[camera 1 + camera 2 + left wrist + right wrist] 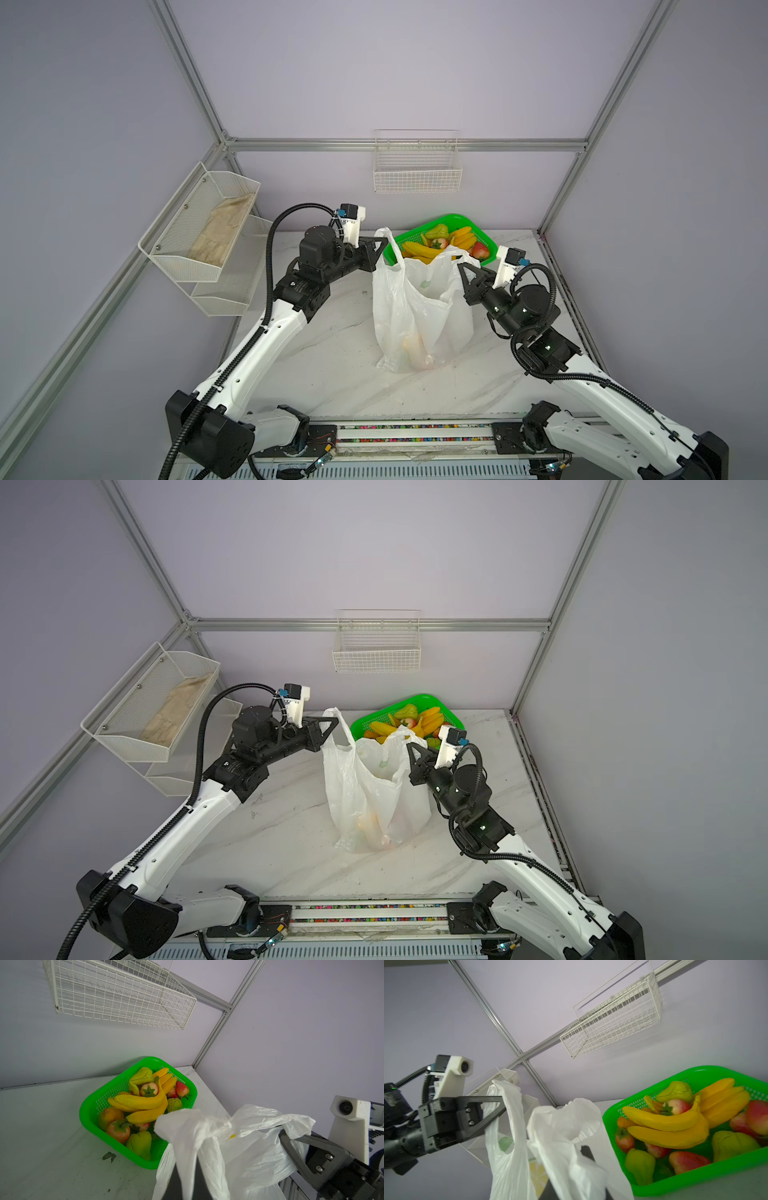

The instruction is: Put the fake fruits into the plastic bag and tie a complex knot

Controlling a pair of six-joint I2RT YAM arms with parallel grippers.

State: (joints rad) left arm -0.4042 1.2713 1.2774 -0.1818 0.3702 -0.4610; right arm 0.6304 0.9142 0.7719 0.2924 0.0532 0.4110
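Plastic bag (415, 316) stands upright, long axis vertical, mouth up.
My left gripper (380, 249) is clamped on one handle (391, 241); whether my right gripper (463, 270) grips, I can't tell.

Fruit (417, 353) in plastic bag (399, 307) a blurred orange shape, green basket (457, 219) half hidden behind

Arms: the left arm (262, 353) and the right arm (598, 407) had white link shells dotted with small dark holes, joined by black housings.
Cables: a black corrugated conduit (270, 249) ran along each arm.
Grippers: the left gripper (380, 248) and the right gripper (462, 269) were black, with hollow triangular finger frames and silver screws (468, 1109).
Wrist cameras: white printed camera mounts (454, 1076) with round dark lenses and a blue connector (341, 212).
Light: a green lamp (547, 347) glowed on a black right-arm joint.
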